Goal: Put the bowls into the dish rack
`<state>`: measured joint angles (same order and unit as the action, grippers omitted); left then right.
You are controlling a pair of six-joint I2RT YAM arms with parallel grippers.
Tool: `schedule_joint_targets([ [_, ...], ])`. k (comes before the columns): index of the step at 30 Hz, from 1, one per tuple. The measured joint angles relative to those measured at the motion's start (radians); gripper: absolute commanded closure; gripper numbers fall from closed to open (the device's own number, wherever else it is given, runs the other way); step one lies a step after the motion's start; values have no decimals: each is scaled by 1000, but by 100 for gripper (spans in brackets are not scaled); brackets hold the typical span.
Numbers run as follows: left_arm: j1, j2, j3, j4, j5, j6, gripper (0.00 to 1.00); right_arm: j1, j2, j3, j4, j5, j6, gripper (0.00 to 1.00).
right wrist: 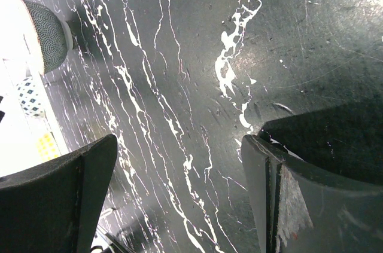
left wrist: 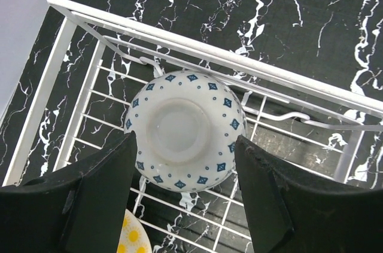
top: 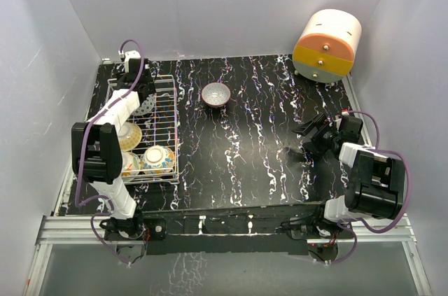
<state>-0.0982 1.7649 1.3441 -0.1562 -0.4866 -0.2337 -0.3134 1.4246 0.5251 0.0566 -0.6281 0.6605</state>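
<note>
The white wire dish rack (top: 174, 124) stands at the table's left. My left gripper (top: 143, 93) reaches into its far end, open over a white bowl with blue diamonds (left wrist: 182, 130). That bowl is turned foot toward the wrist camera, against the rack's rim (left wrist: 239, 61), with a finger on each side. Nearer in the rack sit a yellow-rimmed bowl (top: 129, 135), an orange floral bowl (top: 158, 159) and one more, half hidden by the arm. A grey patterned bowl (top: 215, 94) stands upright on the table right of the rack. My right gripper (top: 308, 138) hangs open over bare table, empty (right wrist: 179, 139).
A big cream, orange and yellow drum (top: 327, 45) stands at the back right corner. White walls close in the black marbled table (top: 252, 156) on three sides. The right wrist view catches the grey bowl (right wrist: 48, 34) far off at its left edge.
</note>
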Motion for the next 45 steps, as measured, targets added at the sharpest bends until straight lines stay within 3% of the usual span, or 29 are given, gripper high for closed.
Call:
schedule_joint_targets([
  [45, 73, 62, -48, 71, -87, 58, 30, 0, 3, 0, 0, -1, 0, 13],
])
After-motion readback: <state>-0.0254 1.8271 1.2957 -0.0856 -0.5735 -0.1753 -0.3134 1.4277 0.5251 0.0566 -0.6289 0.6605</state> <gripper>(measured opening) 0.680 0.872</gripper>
